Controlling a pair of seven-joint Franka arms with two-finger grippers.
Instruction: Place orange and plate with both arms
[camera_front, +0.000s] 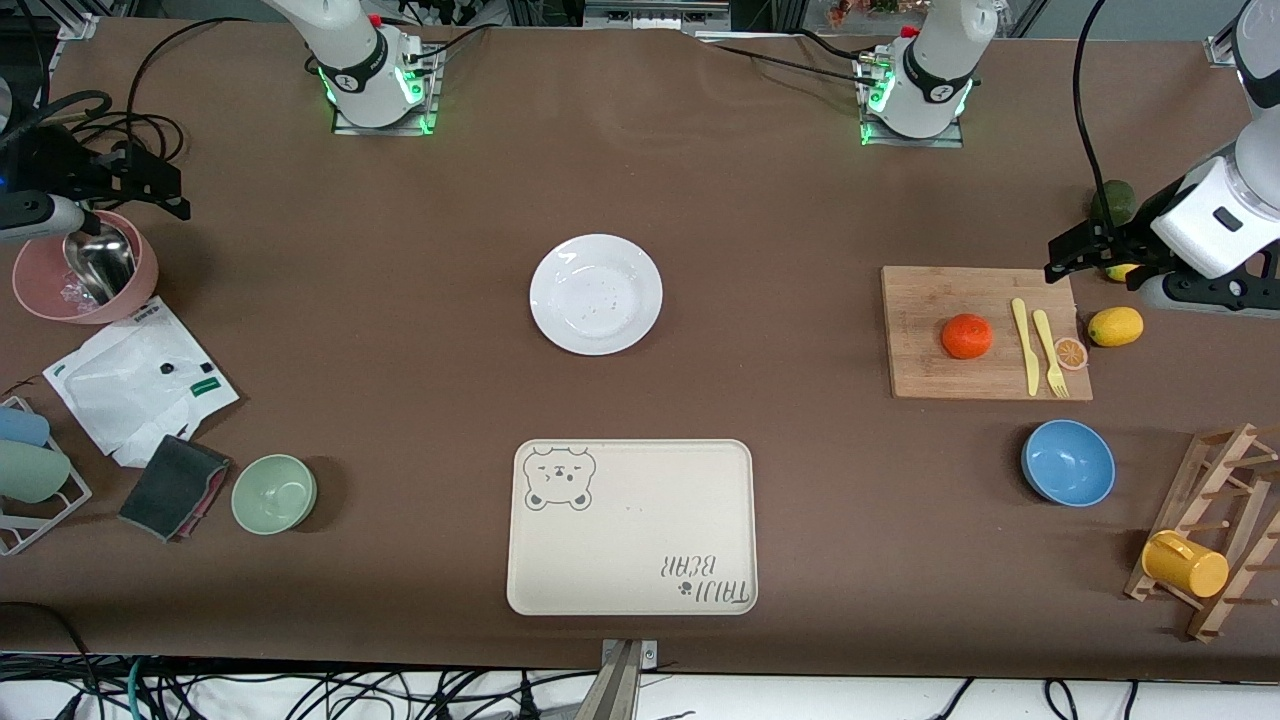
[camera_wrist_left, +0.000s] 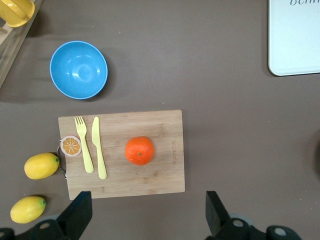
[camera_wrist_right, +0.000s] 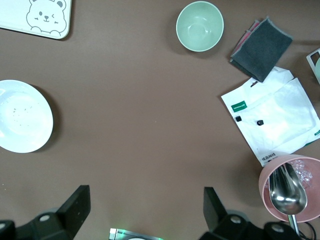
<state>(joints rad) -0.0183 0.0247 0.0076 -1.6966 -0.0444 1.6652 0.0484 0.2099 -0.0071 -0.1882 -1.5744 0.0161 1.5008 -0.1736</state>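
The orange (camera_front: 966, 336) lies on a wooden cutting board (camera_front: 920, 300) toward the left arm's end of the table; it also shows in the left wrist view (camera_wrist_left: 139, 150). The white plate (camera_front: 595, 294) lies on the table's middle and shows in the right wrist view (camera_wrist_right: 20, 116). My left gripper (camera_front: 1075, 255) is up in the air over the table just off the board's edge, open and empty (camera_wrist_left: 147, 220). My right gripper (camera_front: 165, 195) is up over the table beside a pink bowl, open and empty (camera_wrist_right: 145, 212).
A cream bear-print tray (camera_front: 632, 540) lies nearer to the front camera than the plate. A yellow knife and fork (camera_front: 1037, 345), an orange slice (camera_front: 1071, 353), lemons (camera_front: 1115, 326), a blue bowl (camera_front: 1068, 462), a green bowl (camera_front: 274, 493), the pink bowl (camera_front: 40, 290) and a wooden rack (camera_front: 1210, 540) stand around.
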